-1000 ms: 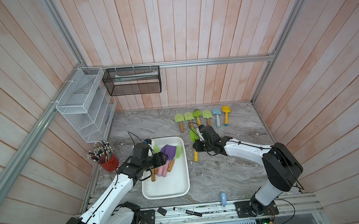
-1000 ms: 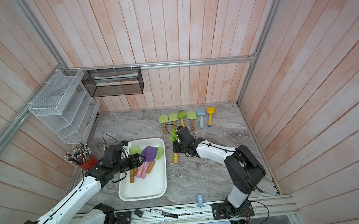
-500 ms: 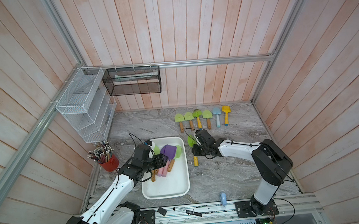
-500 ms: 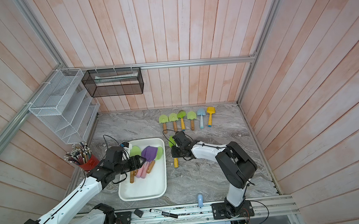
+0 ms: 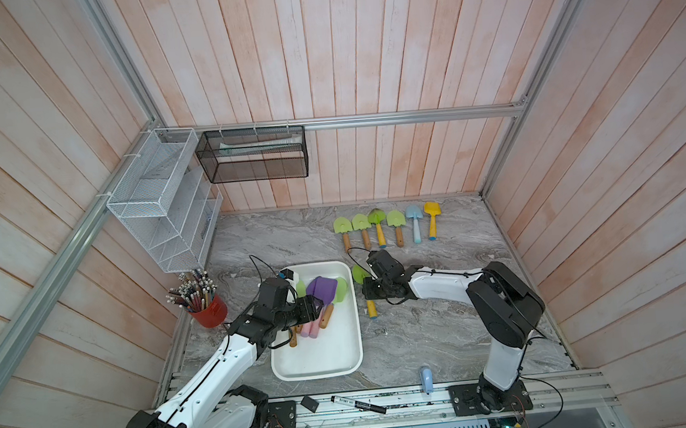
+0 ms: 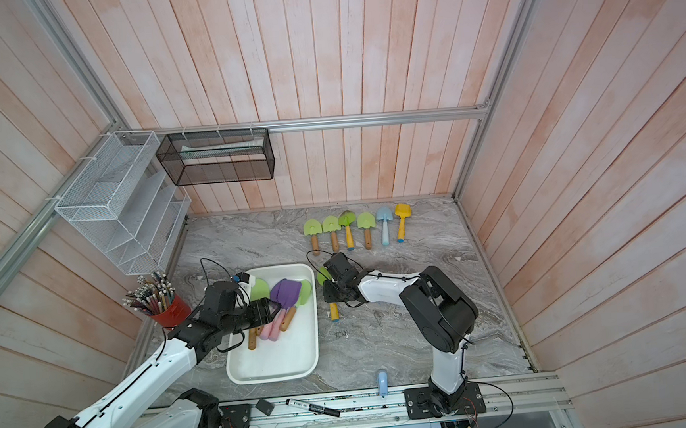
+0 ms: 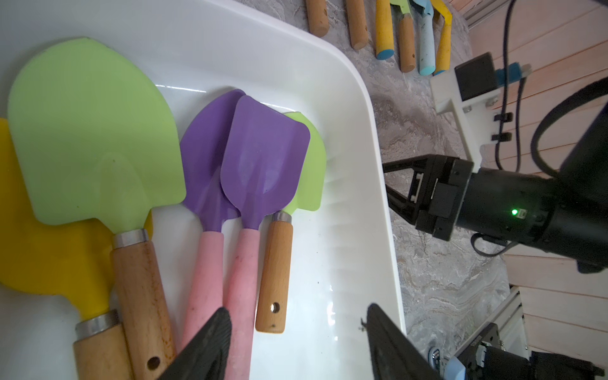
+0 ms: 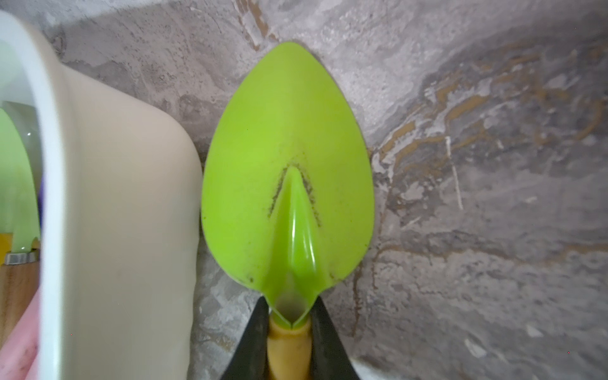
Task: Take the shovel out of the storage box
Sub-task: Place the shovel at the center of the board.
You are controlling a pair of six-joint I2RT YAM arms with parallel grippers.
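Note:
The white storage box (image 5: pixel 319 365) (image 6: pixel 274 372) sits front-centre on the marble. Inside it lie several shovels: a green one with a wooden handle (image 7: pixel 95 131), two purple ones with pink handles (image 7: pixel 263 158), a yellow one and another green one. My left gripper (image 7: pixel 297 314) (image 5: pixel 312 306) hovers open over their handles, holding nothing. Just outside the box's right wall (image 8: pixel 115 197), a green-bladed shovel (image 8: pixel 286 164) (image 5: pixel 360 273) lies low over the marble. My right gripper (image 8: pixel 289 329) (image 5: pixel 373 293) is shut on its yellow handle.
Several shovels (image 5: pixel 387 224) lie in a row at the back of the table. A red pencil cup (image 5: pixel 209 311) stands left of the box. A white wire rack (image 5: pixel 163 203) and black mesh basket (image 5: pixel 253 159) hang on the walls. A marker (image 5: pixel 358 404) lies on the front rail.
My right arm has carried the green shovel slightly left and toward the front, closer to the box's right wall. The left arm has not moved.

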